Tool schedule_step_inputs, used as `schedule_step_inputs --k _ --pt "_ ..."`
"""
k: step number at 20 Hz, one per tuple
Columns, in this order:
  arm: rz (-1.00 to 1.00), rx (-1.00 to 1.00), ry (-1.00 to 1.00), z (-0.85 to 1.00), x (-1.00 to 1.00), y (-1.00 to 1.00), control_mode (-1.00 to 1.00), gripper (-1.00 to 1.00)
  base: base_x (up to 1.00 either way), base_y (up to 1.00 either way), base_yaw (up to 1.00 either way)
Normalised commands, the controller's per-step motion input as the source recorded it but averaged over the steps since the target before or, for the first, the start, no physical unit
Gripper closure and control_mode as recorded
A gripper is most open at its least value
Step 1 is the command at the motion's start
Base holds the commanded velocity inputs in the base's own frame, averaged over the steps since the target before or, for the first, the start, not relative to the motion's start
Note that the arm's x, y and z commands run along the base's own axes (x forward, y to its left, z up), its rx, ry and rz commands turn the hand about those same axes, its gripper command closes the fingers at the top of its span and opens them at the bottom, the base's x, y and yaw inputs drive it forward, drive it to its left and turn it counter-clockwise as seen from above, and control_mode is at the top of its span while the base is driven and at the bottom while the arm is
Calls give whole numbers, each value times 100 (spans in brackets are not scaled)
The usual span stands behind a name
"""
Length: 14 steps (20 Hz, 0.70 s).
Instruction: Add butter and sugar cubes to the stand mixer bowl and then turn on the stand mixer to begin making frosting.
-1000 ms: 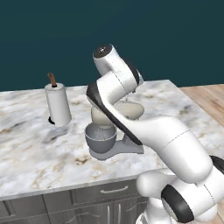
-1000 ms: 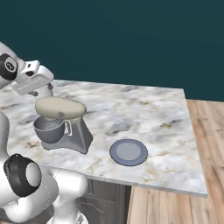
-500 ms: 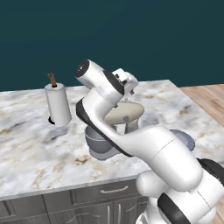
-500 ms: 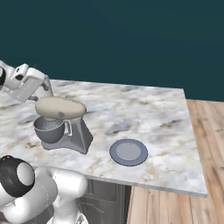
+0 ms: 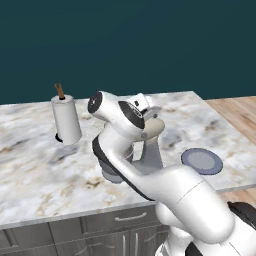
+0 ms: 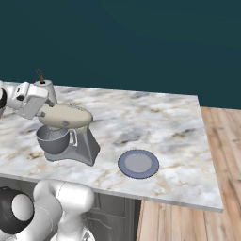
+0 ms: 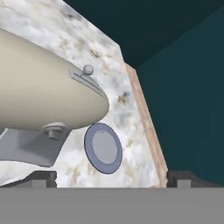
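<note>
1. One arm works here, and its two-finger gripper (image 6: pixel 28 99) hangs at the front end of the grey stand mixer with the rounded beige head (image 6: pixel 66 117); the fingers stand wide apart and hold nothing.

2. Seen from the hand, the dark fingertips (image 7: pixel 43 178) sit low and far apart, and the beige mixer head (image 7: pixel 43 94) lies up and to the left of them, its long axis running across the picture toward the round blue-grey plate (image 7: pixel 103 148).

3. A small slim lever with a ball knob (image 7: pixel 88 69) stands on the side of that head, above and ahead of the fingers; I judge it to be the mixer's switch.

4. The deep grey metal mixer bowl (image 6: pixel 53 139) sits under the front of the head, on the mixer's flat base, on the side of the mixer near the gripper.

5. The butter and the sugar cubes I cannot make out, so whether they are in the bowl cannot be told.

6. My judgement: if switching on comes next, the hand must travel along the head's length and up to the lever.

7. The white paper-towel roll with the brown stick (image 5: pixel 66 120) stands well apart on the marble counter (image 5: pixel 30 170).
</note>
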Motion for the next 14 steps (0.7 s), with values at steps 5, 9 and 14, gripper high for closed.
schedule_step_inputs --k 5,9,14 --pt "-4 -2 -8 -26 -2 -15 -100 -100 0 0 0" --pt "-3 -3 0 -19 0 -13 -100 -100 0 0 0" --pt "-1 -3 0 -26 0 -7 -100 -100 0 0 0"
